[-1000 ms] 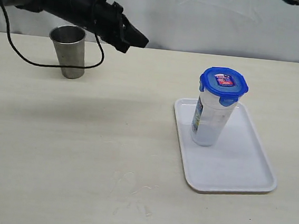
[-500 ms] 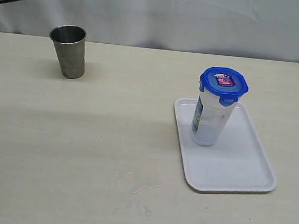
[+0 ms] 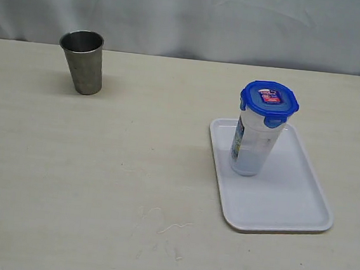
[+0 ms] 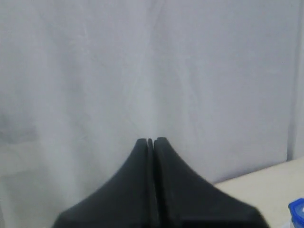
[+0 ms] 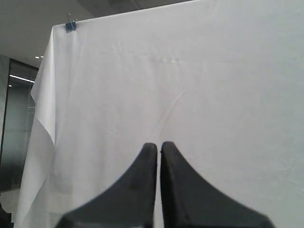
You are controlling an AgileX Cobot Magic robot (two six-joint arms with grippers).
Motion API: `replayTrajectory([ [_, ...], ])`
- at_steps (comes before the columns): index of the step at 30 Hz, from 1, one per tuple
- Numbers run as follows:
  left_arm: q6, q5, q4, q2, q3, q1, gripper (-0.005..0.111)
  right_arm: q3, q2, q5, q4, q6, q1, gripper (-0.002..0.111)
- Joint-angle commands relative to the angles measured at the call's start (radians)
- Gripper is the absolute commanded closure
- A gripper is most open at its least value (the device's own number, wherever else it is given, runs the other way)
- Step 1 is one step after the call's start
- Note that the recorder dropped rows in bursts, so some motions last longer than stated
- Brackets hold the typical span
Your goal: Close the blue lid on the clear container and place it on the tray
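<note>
The left gripper (image 4: 150, 141) is clenched on nothing, jaws pressed together, pointing at a white backdrop cloth (image 4: 142, 66). The right gripper (image 5: 158, 145) is likewise clamped empty and faces the same cloth. On the surface (image 3: 99, 178), the clear container (image 3: 252, 148) stands upright on the tray (image 3: 288, 203), with the blue lid (image 3: 269, 98) seated on top. A grey metal cup (image 3: 82, 62) stands well apart.

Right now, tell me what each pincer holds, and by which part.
Nothing is held. The left pincer and the right pincer are both shut on empty air; the clear container, blue lid on, stands free on the tray.
</note>
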Motion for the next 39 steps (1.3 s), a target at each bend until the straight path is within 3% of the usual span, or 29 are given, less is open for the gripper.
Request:
replayTrajectory([
  [1, -0.020, -0.066, 0.001, -0.184, 0.135, 0.000, 0.107, 0.005, -0.047, 0.013, -0.004, 0.006, 0.001, 0.104],
  [5, -0.020, -0.064, 0.001, -0.300, 0.213, 0.000, 0.107, 0.005, -0.074, 0.015, -0.004, 0.006, 0.001, 0.104],
  [11, -0.034, 0.028, 0.008, -0.390, 0.220, 0.000, 0.107, 0.005, -0.084, 0.015, -0.004, 0.006, 0.001, 0.104],
  [28, -0.032, 0.027, 0.028, -0.404, 0.241, 0.001, 0.107, 0.005, -0.084, 0.015, -0.004, 0.006, 0.001, 0.104],
  [35, -0.047, -0.181, 0.117, -0.480, 0.382, 0.004, 0.107, 0.005, -0.083, 0.016, -0.004, 0.006, 0.001, 0.104],
  [39, -0.239, -0.276, 0.312, -0.550, 0.468, 0.043, 0.107, 0.005, -0.083, 0.016, -0.004, 0.006, 0.001, 0.104],
])
